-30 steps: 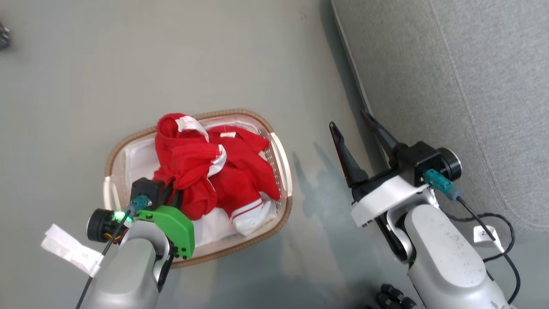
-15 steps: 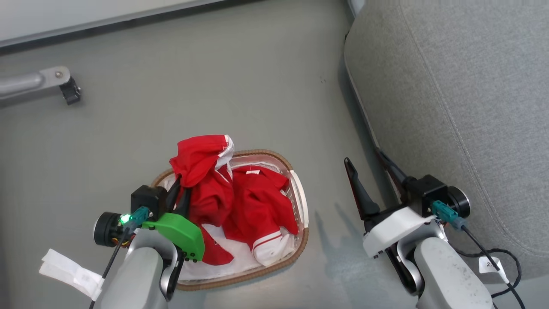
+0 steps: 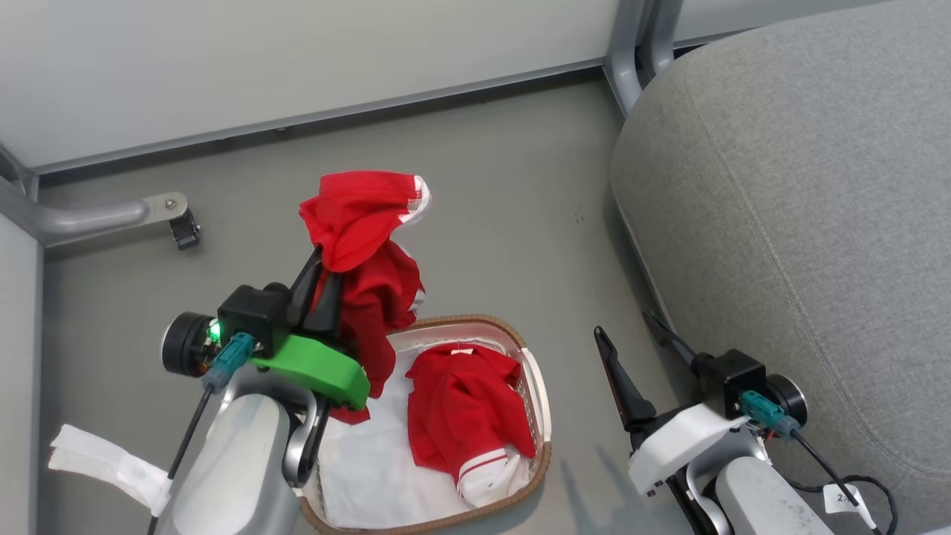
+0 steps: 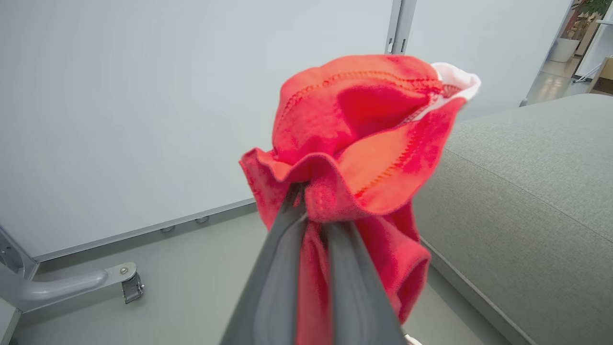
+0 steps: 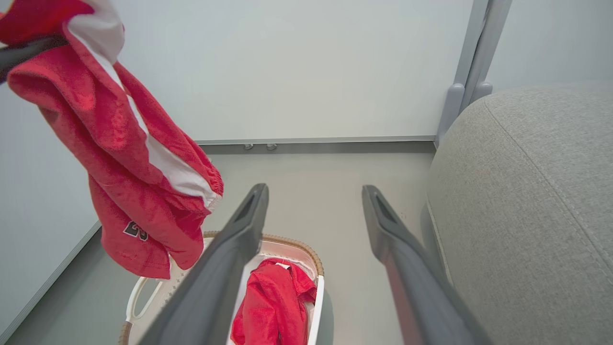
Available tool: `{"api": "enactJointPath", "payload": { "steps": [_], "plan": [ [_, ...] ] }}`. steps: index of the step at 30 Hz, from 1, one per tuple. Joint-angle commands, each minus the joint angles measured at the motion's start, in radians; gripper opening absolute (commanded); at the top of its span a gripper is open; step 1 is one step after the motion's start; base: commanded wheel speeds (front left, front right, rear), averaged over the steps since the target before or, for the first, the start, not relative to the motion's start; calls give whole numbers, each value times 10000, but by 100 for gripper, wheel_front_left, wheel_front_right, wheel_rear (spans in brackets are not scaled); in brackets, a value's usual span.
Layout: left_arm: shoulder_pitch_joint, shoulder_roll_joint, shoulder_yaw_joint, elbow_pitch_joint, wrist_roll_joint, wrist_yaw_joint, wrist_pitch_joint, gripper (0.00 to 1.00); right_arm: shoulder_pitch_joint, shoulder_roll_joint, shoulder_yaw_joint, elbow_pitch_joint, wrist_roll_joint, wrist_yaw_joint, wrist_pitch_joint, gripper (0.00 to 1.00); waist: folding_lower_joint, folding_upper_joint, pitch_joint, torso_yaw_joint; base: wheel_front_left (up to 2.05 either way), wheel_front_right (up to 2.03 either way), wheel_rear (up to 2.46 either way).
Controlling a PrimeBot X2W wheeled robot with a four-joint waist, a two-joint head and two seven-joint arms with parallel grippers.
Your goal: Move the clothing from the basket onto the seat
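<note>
My left gripper [image 3: 321, 261] is shut on a bright red garment [image 3: 364, 215] with white trim and holds it up above the far left rim of the basket. In the left wrist view the fabric [image 4: 364, 143] bunches over the closed fingers [image 4: 282, 268]. The garment [image 5: 124, 158] hangs free in the right wrist view. A second red garment [image 3: 464, 405] lies on the white liner inside the white basket [image 3: 546, 416]. My right gripper [image 3: 624, 325] stands open and holds nothing, between the basket and the grey sofa [image 3: 802, 223].
A pale wall panel runs along the far side of the grey floor. A metal leg with a caster [image 3: 182, 223] stands at the far left. A grey post [image 3: 631, 44] rises beside the sofa's back corner. A cable [image 3: 854, 483] trails off my right wrist.
My left gripper has risen with one red garment, pulling it up and out of the basket. The head camera has tilted up, shifting the whole picture. My right gripper stays open.
</note>
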Motion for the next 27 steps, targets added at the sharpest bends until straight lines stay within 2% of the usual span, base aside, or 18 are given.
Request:
{"api": "enactJointPath", "payload": {
  "steps": [1,15,27],
  "plan": [
    [-182,51,-32,-202,-90,-34,-9,0,153,-47,9,56,93,-7,-47,100,1,0,-303,54,0,0,0],
    [-945,-143,-716,-1497,-381,-35,-9,0,430,-44,284,99,-77,-7,-47,100,1,0,-528,170,0,0,0],
    [-1133,-350,-1533,-1633,-690,-36,-9,0,-1195,-47,2478,-658,-256,-7,-48,100,1,0,-401,396,0,0,0]
  ]
}}
